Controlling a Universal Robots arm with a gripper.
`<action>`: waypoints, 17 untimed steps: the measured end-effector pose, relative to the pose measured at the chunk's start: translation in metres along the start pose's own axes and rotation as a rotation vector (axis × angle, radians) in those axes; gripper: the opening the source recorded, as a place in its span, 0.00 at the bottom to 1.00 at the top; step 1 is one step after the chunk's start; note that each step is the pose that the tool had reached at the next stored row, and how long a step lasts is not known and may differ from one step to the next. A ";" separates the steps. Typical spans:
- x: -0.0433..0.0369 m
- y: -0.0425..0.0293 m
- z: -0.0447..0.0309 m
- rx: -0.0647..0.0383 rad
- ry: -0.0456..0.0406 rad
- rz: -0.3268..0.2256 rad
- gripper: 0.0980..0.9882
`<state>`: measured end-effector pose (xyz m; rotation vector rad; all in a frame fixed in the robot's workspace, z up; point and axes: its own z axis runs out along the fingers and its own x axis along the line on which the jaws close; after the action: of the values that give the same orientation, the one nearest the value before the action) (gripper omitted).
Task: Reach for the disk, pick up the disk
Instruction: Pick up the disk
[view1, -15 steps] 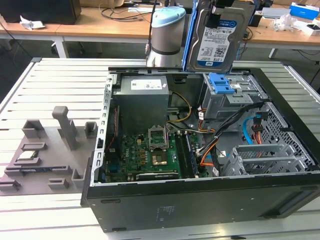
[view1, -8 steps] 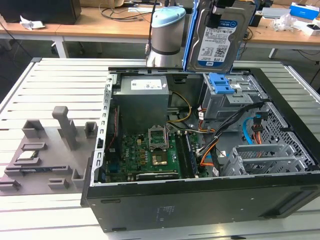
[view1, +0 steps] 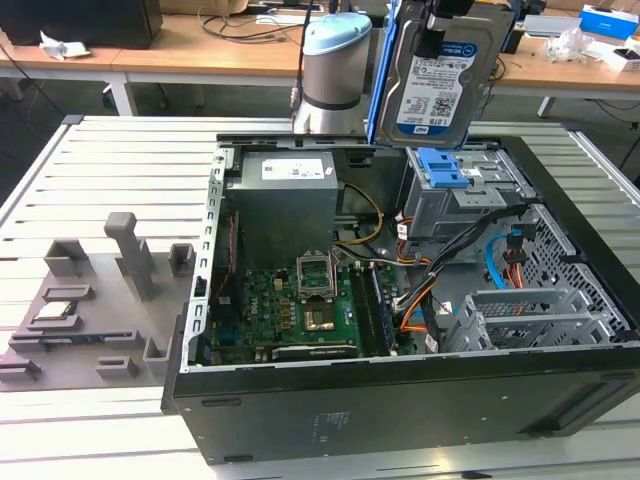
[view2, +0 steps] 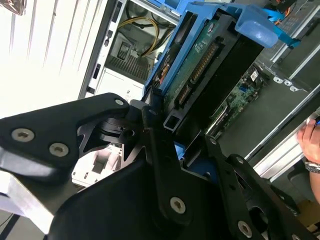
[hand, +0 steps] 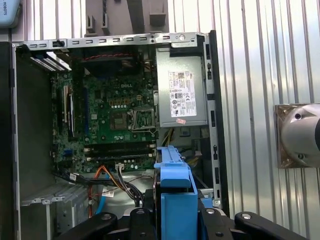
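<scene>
I've got the disk (view1: 442, 85) up in the air in the exterior view, hanging above the open computer case (view1: 400, 400), over the far corner where the drive bay (view1: 455, 195) sits. It's a flat silver rectangle turned on edge, its broad face toward the camera, with a white-and-blue barcode label across the lower part and a blue plastic rail running down the side on the exterior view's left. In the second wrist view the disk (view2: 200, 75) shows its underside: a green circuit board with a black connector strip, framed by the same blue plastic. In the first wrist view I see it end-on as a blue block (hand: 177, 200) rising between black linkage bars. The gripper (view2: 172, 132) is clamped on the disk, its black fingers (view2: 150, 120) pressed against the near end of the blue frame. Below, inside the case, the green motherboard (view1: 290, 305) lies flat with the grey power supply (view1: 285, 195) beside it, and orange and blue cables near the bay. The case rests on a slatted metal table (view1: 100, 160), and a grey fixture block (view1: 90, 300) sits on the exterior view's left.
</scene>
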<state>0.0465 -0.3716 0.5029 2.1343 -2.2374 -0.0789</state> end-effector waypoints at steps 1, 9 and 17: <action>0.0017 -0.0001 0.0000 0.000 0.0000 0.000 0.30; 0.0144 -0.0007 -0.0001 0.000 0.0000 0.000 0.30; 0.0253 -0.0012 -0.0001 0.000 0.0000 0.000 0.30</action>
<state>0.0465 -0.3970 0.5029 2.1343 -2.2374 -0.0789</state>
